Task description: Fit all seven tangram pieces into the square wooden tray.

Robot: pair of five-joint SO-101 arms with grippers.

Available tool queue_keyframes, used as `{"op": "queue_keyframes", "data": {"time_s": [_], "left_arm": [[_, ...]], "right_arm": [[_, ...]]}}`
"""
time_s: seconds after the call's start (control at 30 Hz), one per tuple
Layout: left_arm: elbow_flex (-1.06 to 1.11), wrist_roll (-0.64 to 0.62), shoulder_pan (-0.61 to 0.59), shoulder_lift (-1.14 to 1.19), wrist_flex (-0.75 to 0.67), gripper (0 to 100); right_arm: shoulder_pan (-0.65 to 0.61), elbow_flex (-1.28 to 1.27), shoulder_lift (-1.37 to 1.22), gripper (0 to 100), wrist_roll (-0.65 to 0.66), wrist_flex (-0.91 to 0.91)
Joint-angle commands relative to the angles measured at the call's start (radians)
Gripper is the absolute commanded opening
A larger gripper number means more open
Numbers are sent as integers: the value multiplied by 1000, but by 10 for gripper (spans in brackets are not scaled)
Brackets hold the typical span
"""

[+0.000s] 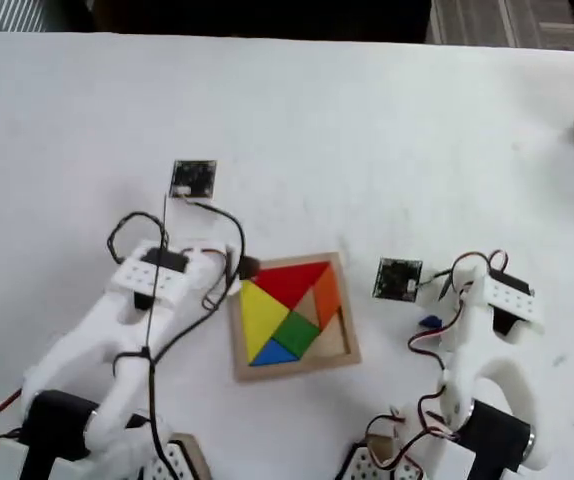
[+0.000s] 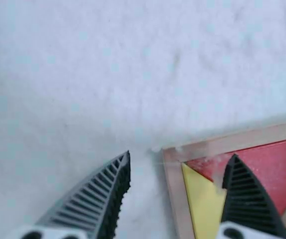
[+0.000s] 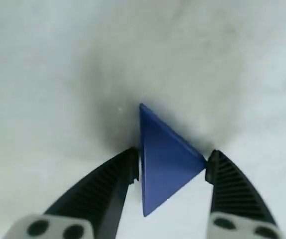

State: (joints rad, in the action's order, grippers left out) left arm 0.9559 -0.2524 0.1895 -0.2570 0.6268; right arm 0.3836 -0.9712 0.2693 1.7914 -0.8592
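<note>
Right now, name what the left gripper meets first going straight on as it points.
Probably the corner rim of the wooden tray, between the open fingers of the left gripper; depth unclear.

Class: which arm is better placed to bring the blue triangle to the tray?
Right: the right gripper grips the blue triangle. The left gripper stands open over the tray corner, empty.

Grips a blue triangle (image 3: pixel 167 162) in the right gripper (image 3: pixel 172 158), one black ribbed finger (image 3: pixel 108 189) pressed on a straight edge and the other touching the opposite corner. Points one sharp tip away from the wrist, over the white table (image 3: pixel 58 59). Casts a soft grey shadow on the table around that tip.
</note>
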Motion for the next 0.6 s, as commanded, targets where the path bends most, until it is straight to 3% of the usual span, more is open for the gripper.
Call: {"op": "queue_keyframes", "data": {"time_s": [0.0,0.2,0.43,0.57], "left_arm": [[-49,-2,-2,2,-18,304],[-51,-2,-2,2,-18,304],[-51,-2,-2,2,-18,304],[-51,-2,-2,2,-18,304]], "right_arm": [[10,2,12,190,21,19],[12,2,-102,84,17,143],[38,2,-77,73,11,150],[45,2,22,73,-98,148]]}}
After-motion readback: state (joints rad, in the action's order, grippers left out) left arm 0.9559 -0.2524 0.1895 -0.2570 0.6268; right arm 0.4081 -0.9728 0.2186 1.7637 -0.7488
